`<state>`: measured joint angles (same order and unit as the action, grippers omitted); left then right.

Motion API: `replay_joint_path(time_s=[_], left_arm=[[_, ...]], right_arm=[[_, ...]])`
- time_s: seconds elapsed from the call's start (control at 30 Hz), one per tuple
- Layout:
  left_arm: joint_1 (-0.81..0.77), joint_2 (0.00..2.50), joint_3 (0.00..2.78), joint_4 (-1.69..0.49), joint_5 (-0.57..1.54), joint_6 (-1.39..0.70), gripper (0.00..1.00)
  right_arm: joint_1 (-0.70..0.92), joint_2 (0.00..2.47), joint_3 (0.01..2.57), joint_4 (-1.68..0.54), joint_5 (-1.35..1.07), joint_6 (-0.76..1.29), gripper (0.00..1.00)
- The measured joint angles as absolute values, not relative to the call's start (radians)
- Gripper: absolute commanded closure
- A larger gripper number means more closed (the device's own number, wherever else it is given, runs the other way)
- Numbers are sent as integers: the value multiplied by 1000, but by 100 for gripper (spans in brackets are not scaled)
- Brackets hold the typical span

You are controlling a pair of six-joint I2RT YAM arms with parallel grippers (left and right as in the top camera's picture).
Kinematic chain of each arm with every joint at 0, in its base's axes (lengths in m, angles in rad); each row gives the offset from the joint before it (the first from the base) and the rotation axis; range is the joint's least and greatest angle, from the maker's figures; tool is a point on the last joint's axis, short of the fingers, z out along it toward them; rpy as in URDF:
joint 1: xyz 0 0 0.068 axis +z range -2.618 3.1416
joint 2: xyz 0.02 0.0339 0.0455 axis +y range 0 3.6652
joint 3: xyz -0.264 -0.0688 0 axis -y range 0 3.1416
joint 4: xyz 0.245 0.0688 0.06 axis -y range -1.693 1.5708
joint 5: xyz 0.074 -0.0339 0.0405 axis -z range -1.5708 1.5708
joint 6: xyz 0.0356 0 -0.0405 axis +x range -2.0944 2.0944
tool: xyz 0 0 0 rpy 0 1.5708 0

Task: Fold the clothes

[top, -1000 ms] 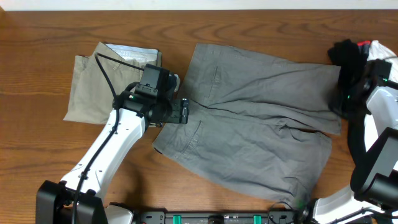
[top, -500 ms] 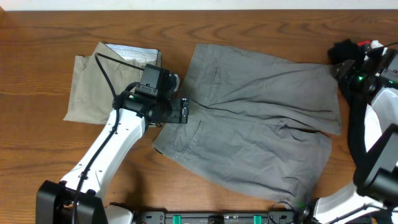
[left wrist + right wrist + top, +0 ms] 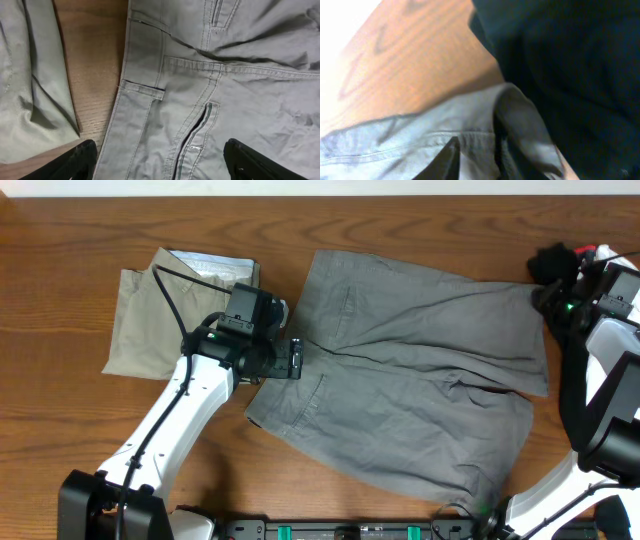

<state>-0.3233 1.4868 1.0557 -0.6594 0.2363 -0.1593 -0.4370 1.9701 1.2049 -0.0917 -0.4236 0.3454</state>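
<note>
Grey shorts (image 3: 225, 100) lie under the left gripper (image 3: 165, 165), wide open wrist-side; right gripper (image 3: 552, 302) unclear.

You have one worktop (image 3: 60, 430) carrying two pairs of shorts: one pair of grey shorts (image 3: 420, 380) and one pair of khaki shorts (image 3: 145, 325). Add one dark heap of cloth (image 3: 558, 265) at the far right edge; you cannot count its separate pieces. There are two arms, each with one tool: the left tool (image 3: 288, 360) and the right tool (image 3: 552, 298).
</note>
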Motion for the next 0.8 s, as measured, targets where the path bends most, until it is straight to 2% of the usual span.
replay_joint_path(time_s=[0.03,0.3,0.33,0.37,0.43,0.53,0.8], left_arm=[[-323,1487,1056,-660,236,-159,17],[-323,1487,1056,-662,236,-159,17],[-323,1487,1056,-662,236,-159,17],[-323,1487,1056,-662,236,-159,17],[-323,1487,1056,-661,236,-159,17],[-323,1487,1056,-641,236,-157,12],[-323,1491,1105,-523,242,-155,9]], right_arm=[[-435,1970,1205,-71,-431,352,98],[-421,1970,1205,181,-510,424,97],[-421,1970,1206,179,-511,431,78],[-421,1970,1207,173,-511,439,64],[-422,1970,1208,138,-508,442,50],[-429,1970,1211,68,-506,445,44],[-477,1949,1212,-179,-617,379,45]])
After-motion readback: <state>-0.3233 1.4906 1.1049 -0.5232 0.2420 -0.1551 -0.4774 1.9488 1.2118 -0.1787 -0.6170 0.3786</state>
